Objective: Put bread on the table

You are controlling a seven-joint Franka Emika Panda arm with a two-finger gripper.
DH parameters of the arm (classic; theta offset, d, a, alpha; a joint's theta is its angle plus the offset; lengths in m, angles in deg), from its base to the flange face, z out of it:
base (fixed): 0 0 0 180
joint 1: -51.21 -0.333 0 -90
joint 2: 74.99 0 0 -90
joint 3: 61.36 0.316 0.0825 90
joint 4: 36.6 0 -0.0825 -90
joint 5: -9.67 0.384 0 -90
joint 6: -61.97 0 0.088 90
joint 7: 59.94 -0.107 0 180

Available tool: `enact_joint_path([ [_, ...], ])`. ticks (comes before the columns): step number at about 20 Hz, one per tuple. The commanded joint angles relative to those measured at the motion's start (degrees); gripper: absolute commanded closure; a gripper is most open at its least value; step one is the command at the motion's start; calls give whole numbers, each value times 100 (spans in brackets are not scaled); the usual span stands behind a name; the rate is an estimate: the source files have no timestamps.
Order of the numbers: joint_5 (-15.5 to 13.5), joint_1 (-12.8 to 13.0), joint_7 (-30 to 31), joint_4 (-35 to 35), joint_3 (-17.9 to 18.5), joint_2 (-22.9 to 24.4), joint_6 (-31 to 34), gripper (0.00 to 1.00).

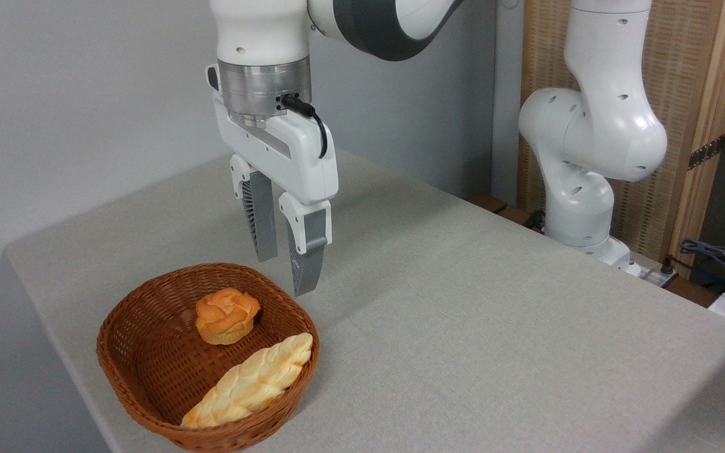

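Note:
The bread, a small round orange-brown bun with a knotted top, lies inside the brown wicker basket near its far side. My gripper hangs above the basket's far right rim, up and to the right of the bun, fingers pointing down. It is open, with nothing between the grey fingers. The table has a light grey-beige cloth surface and carries the basket at its front left.
A long pale-yellow braided loaf lies in the basket's near right part, just in front of the bun. The arm's white base stands at the table's far right edge. Cables lie at the right. A grey wall runs behind.

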Motion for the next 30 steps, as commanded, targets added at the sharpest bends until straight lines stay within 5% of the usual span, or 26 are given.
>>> enact_joint_path([
  [1, -99, -86, 40, 66, -23, 9, 103, 0],
  [30, -107, -69, 110, 154, -5, -8, 243, 0],
])
